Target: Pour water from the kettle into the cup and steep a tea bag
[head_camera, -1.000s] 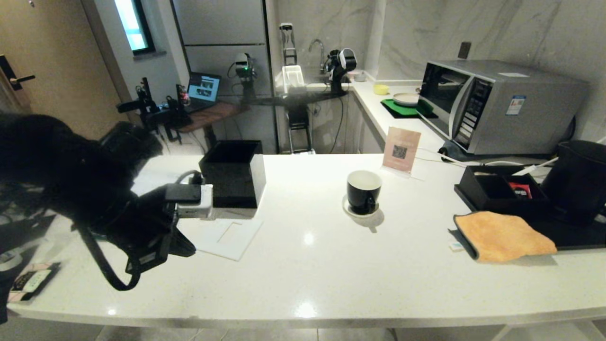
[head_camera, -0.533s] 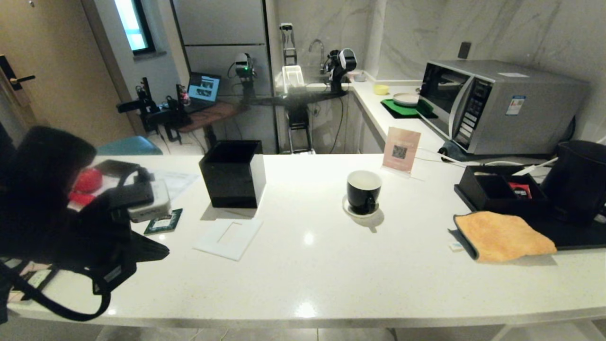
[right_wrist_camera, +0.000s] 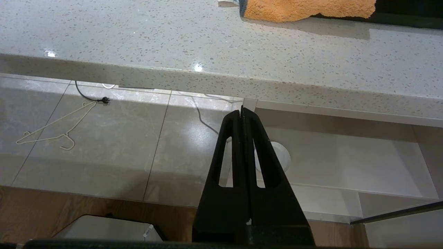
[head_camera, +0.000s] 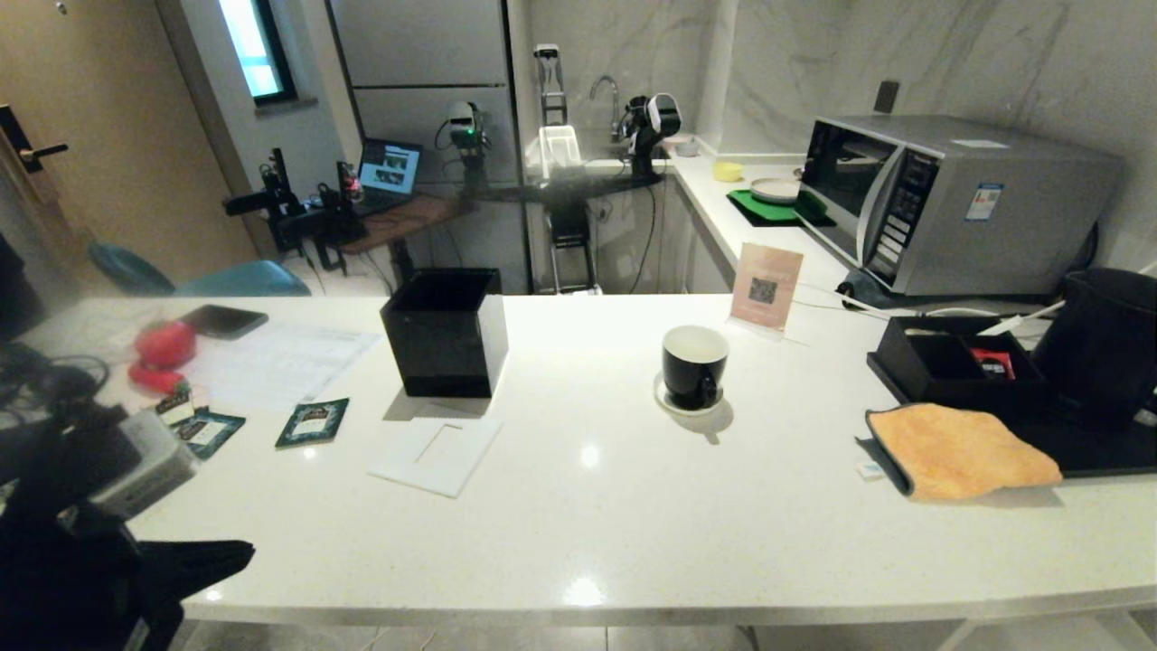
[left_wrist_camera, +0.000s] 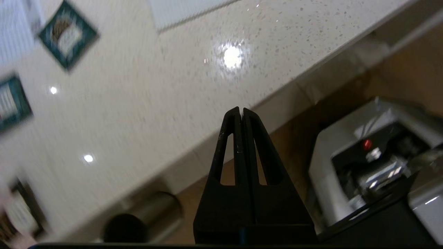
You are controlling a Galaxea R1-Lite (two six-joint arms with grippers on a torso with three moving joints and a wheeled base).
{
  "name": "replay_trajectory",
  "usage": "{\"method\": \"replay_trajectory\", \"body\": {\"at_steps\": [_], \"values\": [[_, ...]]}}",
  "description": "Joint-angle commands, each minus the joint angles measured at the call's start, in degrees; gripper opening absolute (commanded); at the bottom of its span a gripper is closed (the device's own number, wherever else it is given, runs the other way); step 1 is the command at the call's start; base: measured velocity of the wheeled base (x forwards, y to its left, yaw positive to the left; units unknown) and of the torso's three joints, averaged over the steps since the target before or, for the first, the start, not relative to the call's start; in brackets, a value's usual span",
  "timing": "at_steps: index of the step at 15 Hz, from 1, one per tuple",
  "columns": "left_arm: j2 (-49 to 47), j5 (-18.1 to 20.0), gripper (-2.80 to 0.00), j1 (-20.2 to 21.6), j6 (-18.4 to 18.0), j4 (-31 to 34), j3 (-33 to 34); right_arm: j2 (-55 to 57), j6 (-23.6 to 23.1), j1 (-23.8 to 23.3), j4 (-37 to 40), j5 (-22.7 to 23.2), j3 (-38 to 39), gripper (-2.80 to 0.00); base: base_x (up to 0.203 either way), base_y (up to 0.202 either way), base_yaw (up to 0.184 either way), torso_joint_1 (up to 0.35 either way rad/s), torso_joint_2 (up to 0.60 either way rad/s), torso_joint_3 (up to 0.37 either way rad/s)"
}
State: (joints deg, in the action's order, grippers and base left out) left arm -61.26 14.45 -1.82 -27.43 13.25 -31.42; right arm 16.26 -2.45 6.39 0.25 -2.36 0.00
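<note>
The counter (head_camera: pixel 633 506) is white and speckled, and its front edge runs along the bottom of the head view. A wide part of it between the cup and this front edge carries nothing. The cup (head_camera: pixel 693 365) stands on a small white saucer (head_camera: pixel 667 400) near the middle of the counter, with free surface on all sides. The kettle (head_camera: pixel 1107 344) is at the far right edge of the head view, on a black tray (head_camera: pixel 1107 457), well apart from the cup.

Between cup and kettle there is a low black box (head_camera: pixel 949 366) with a red packet inside, and in front of it an orange cloth (head_camera: pixel 963 450) that lies partly on the tray. A small sign (head_camera: pixel 766 287) stands just behind the cup. To the left of the cup is a tall black square box (head_camera: pixel 445 333), and a white card (head_camera: pixel 436 454) lies before it. Farther left lie green packets (head_camera: pixel 312 422), a sheet of paper (head_camera: pixel 271 362), a red thing (head_camera: pixel 165 344) and a phone (head_camera: pixel 223 320). A microwave (head_camera: pixel 949 203) stands behind, at the right.

The left arm is low at the left front corner of the counter. The left claw (left_wrist_camera: pixel 241 111) is fully closed and holds nothing; its tip is over the counter's edge. The right claw (right_wrist_camera: pixel 241 112) is also closed and empty; it hangs above counter height, just past the front edge, with the floor (right_wrist_camera: pixel 86 145) behind it.
</note>
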Motion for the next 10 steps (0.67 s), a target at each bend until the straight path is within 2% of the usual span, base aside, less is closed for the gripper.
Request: {"method": "replay_trajectory", "body": {"at_steps": [1, 3, 6, 10], "values": [[12.51, -2.06, -2.8, 0.1, 6.37, -2.43, 7.19, 0.09, -0.02, 0.03, 0.01, -0.1, 0.0, -2.8, 0.0, 0.0, 0.0, 0.0, 0.0, 0.0], [20.35, -4.61, -2.8, 0.13, 11.72, -3.43, 11.89, 0.09, -0.03, 0.03, 0.01, -0.03, 0.0, -2.8, 0.0, 0.0, 0.0, 0.0, 0.0, 0.0], [31.13, -8.59, -2.8, 0.35, 17.9, -4.0, 18.56, 0.09, -0.05, 1.26, 0.01, -0.05, 0.0, -2.8, 0.0, 0.0, 0.0, 0.0, 0.0, 0.0], [42.76, -9.93, -2.8, 3.64, 21.94, -4.25, 25.23, 0.0, -0.1, 1.52, 0.01, -0.01, 0.0, -2.8, 0.0, 0.0, 0.0, 0.0, 0.0, 0.0]]}}
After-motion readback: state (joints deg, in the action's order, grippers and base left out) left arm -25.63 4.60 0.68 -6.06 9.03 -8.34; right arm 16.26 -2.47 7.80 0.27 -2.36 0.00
